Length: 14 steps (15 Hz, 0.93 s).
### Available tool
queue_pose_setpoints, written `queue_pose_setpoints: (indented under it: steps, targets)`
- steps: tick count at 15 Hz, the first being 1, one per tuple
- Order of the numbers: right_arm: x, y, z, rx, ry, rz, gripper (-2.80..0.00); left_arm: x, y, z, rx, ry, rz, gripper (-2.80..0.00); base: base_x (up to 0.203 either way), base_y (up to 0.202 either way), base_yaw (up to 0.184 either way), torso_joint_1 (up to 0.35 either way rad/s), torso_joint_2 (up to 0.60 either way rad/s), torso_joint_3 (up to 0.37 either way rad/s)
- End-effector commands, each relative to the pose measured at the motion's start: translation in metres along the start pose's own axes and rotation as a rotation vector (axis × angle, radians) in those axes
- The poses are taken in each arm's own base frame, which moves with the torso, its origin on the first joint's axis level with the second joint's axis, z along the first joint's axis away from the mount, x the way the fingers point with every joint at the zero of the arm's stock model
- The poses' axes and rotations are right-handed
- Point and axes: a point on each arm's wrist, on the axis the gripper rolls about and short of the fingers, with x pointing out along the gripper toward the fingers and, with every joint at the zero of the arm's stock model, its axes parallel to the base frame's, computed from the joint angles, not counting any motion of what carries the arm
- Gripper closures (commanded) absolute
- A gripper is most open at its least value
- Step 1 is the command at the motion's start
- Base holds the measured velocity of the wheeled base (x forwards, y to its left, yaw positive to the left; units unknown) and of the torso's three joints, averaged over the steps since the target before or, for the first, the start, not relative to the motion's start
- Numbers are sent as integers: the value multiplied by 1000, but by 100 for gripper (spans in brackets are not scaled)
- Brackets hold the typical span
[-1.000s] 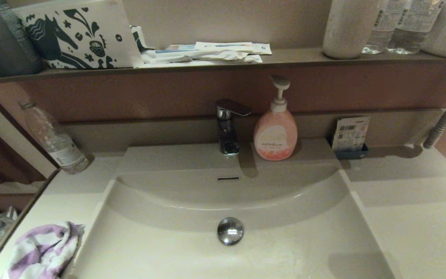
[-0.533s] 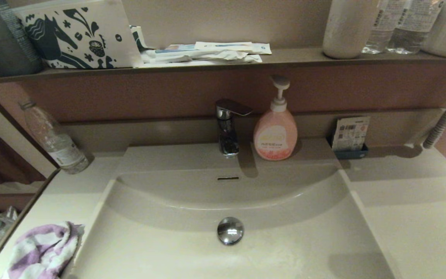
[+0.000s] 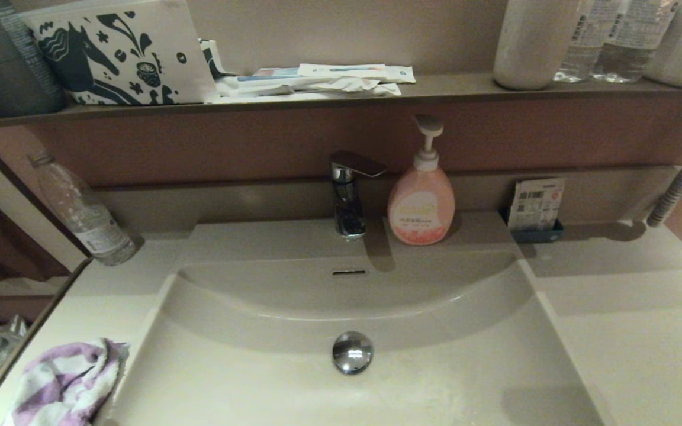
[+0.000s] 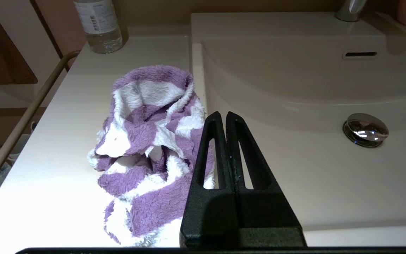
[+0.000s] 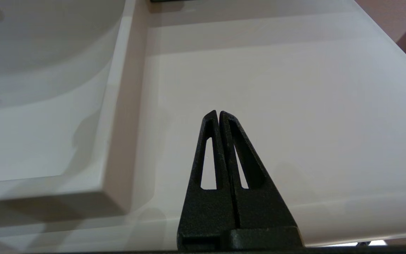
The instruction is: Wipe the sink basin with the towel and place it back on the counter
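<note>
Towel (image 4: pixel 146 141) lies crumpled on the counter (image 4: pixel 48 148) at the sink basin's (image 3: pixel 293 378) left rim, just ahead of the left gripper (image 4: pixel 225 118), whose fingers are pressed together, empty. Right gripper (image 5: pixel 218 116), likewise closed, hangs over the counter's far side, well away.

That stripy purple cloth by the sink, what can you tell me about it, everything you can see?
The towel is a small, fluffy terry cloth with broad purple and white stripes. It lies crumpled in a loose, folded heap on the counter, on the robot's left of the sink basin, its edge right at the basin's rim. Nothing holds it: the left gripper hovers over its near side, fingers closed and empty. A clear bottle stands apart, further back.
</note>
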Motion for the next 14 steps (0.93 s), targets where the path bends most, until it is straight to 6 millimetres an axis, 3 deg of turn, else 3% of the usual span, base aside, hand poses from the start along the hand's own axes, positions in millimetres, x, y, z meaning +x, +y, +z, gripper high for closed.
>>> queue_pose_setpoints:
  steps: [1, 14]
  targets:
    - [0, 0, 0, 0, 1, 0, 0, 0, 0, 0, -6, 1, 1, 0, 0, 0, 0, 0, 0, 0]
    - [0, 0, 0, 9, -1, -4, 0, 0, 0, 0, -6, 1, 1, 0, 0, 0, 0, 0, 0, 0]
